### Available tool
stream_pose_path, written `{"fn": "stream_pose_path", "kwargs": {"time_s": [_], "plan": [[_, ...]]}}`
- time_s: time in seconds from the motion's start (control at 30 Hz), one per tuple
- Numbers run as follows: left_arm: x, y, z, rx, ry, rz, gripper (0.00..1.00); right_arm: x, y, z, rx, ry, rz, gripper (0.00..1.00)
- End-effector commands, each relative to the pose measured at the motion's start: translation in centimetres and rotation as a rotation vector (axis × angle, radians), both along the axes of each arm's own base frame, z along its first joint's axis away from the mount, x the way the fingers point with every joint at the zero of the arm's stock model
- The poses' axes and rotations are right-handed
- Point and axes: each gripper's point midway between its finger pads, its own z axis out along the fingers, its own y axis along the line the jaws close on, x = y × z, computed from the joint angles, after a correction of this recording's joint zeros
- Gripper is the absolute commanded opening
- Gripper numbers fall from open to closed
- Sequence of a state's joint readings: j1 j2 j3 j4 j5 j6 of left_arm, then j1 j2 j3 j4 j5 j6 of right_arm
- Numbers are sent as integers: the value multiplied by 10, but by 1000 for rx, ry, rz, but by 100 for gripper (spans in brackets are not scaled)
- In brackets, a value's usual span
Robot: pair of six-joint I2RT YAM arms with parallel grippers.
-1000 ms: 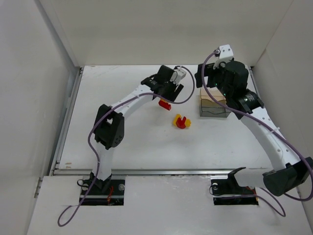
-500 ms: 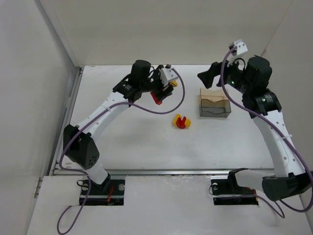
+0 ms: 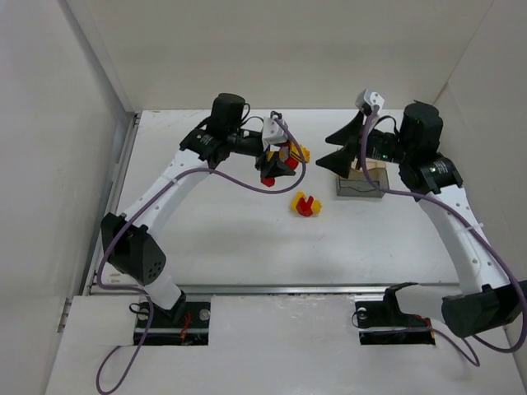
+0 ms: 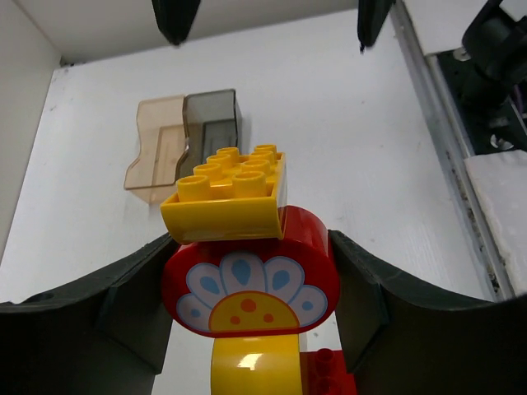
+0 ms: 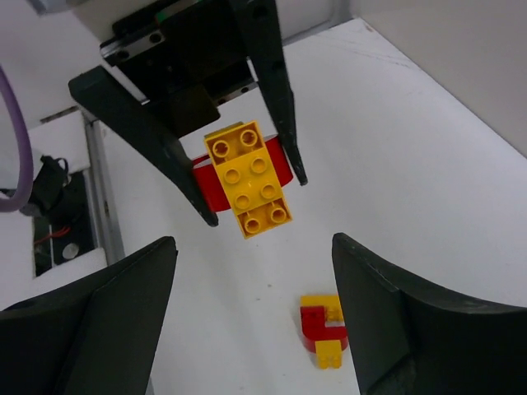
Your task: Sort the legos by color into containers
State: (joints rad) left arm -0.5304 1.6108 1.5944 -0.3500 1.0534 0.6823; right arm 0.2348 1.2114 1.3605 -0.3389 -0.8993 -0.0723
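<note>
My left jaws clamp a rounded red brick (image 4: 249,284); its yellow brick (image 4: 230,193) points its studs at my gaping, empty right jaws.

Legos (image 4: 235,185) — red, yellow; containers (image 4: 185,140) — beige, grey

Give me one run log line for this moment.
left gripper: shut on red-and-yellow clump, aloft | right gripper: open, facing it | second clump: on table | containers: partly hidden by right gripper
</note>
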Motion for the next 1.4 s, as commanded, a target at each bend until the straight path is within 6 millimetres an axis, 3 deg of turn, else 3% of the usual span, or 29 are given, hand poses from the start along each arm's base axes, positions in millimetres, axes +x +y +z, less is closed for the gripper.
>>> {"fn": "stream_pose_path", "kwargs": {"time_s": [0.0, 0.17, 0.23, 0.47, 0.57, 0.6, 0.7, 0.73, 0.93, 1.0, 1.13, 1.37], "plan": [[-28, -2, 43, -101, -13, -139, 0, -21, 17, 10, -5, -74, 148, 81], [-32, -2, 45, -108, 28, -145, 0, -8, 38, 5, -15, -95, 141, 83], [-32, -2, 45, -108, 28, -145, 0, -6, 43, 12, -10, -116, 145, 78], [-31, -3, 48, -114, 37, -141, 0, 4, 54, 7, -14, -108, 156, 56], [-31, -3, 48, -114, 37, -141, 0, 5, 58, 7, -6, -94, 184, 40], [-31, -3, 48, -114, 37, -141, 0, 2, 59, 7, -3, -93, 199, 25], [-28, -4, 48, -119, 46, -124, 0, 1, 63, 3, 4, -64, 230, 9], [-28, -5, 50, -122, 71, -117, 0, -1, 63, 4, 7, -63, 242, 0], [-10, 2, 35, -88, 154, 2, 0, 4, 60, 5, 17, -45, 179, 0], [-1, 5, 21, -57, 203, 43, 0, 20, 46, 1, 17, -28, 84, 0], [10, 11, -6, 0, 251, 127, 0, 39, 26, 16, 66, -12, -64, 0], [19, 14, -19, 34, 290, 192, 0, 71, -2, 32, 129, 32, -296, 0]]}}
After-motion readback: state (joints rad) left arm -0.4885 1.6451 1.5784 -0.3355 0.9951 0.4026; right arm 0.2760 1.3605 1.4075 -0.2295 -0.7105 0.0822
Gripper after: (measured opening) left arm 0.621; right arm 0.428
